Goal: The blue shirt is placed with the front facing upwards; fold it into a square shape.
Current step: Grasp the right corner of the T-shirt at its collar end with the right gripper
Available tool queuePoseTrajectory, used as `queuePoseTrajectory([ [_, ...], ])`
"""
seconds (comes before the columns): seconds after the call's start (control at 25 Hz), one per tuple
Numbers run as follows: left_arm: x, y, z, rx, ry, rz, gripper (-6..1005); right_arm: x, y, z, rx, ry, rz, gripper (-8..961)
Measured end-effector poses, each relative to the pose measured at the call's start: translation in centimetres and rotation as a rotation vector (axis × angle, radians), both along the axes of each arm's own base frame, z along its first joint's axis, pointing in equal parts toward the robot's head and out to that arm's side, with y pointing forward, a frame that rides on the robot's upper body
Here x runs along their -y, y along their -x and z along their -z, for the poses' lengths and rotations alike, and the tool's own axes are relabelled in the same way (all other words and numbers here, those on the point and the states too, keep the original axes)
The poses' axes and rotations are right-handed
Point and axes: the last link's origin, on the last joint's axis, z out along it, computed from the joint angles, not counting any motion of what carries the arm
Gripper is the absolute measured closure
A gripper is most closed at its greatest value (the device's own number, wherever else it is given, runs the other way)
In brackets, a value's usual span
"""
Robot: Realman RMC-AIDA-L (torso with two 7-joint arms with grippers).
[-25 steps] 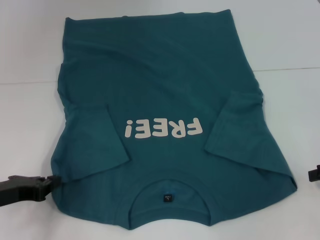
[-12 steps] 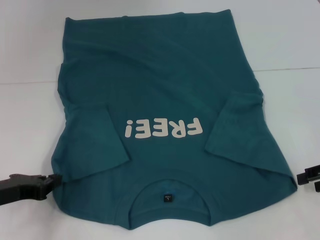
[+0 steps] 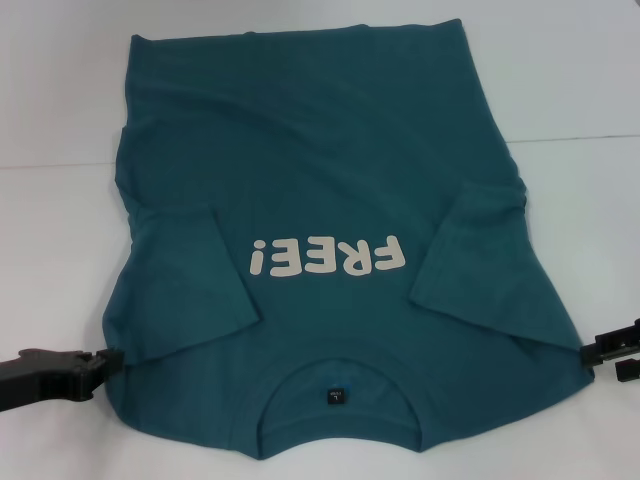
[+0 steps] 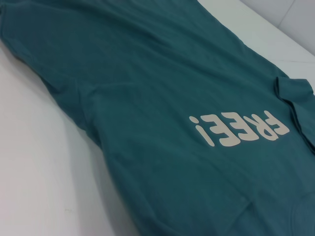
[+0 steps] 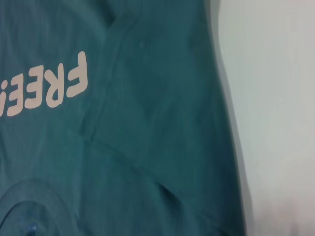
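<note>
The left claw (image 3: pixel 100 362) lies low on the worktop (image 3: pixel 60 230) at the shirt's (image 3: pixel 320 160) near left corner, its tip touching the cloth edge by the shoulder; it is closed. The right claw (image 3: pixel 592 351) sits at the opposite near corner, its tip at the fabric's edge beside the right shoulder, and it is open. Between them the shirt lies flat and front up on the white worktop, collar toward the robot and hem at the far side. It is dark teal-blue, with both short sleeves folded inward over the body, the left sleeve (image 3: pixel 190 290) and right sleeve (image 3: pixel 490 260) flanking the off-white lettering (image 3: pixel 328 257) "FREE!", which reads upside down from the head. A small dark label (image 3: pixel 336 396) shows inside the collar (image 3: pixel 340 372). Soft creases run across the upper body.
</note>
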Motion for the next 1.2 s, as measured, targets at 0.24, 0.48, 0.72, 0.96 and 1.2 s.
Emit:
queuePoseTrajectory([
  [0.24,0.0,0.0,0.0,0.0,-0.001,0.0,996,0.0,-0.1,0.5,-0.005,0.001,0.008,262],
  [0.48,0.0,0.0,0.0,-0.001,-0.001,0.001,996,-0.3,0.0,1.1,-0.011,0.004,0.008,263],
  [0.72,-0.1,0.0,-0.1,-0.004,-0.005,0.001,997,-0.7,0.2,1.9,-0.031,-0.007,0.013,265],
  [0.96,0.0,0.1,-0.1,-0.005,-0.005,0.001,997,-0.9,0.6,2.0,-0.072,-0.035,0.005,342],
  [1.2,0.0,0.2,0.0,-0.008,-0.004,0.003,996,-0.9,0.4,2.0,-0.061,-0.034,0.0,502],
])
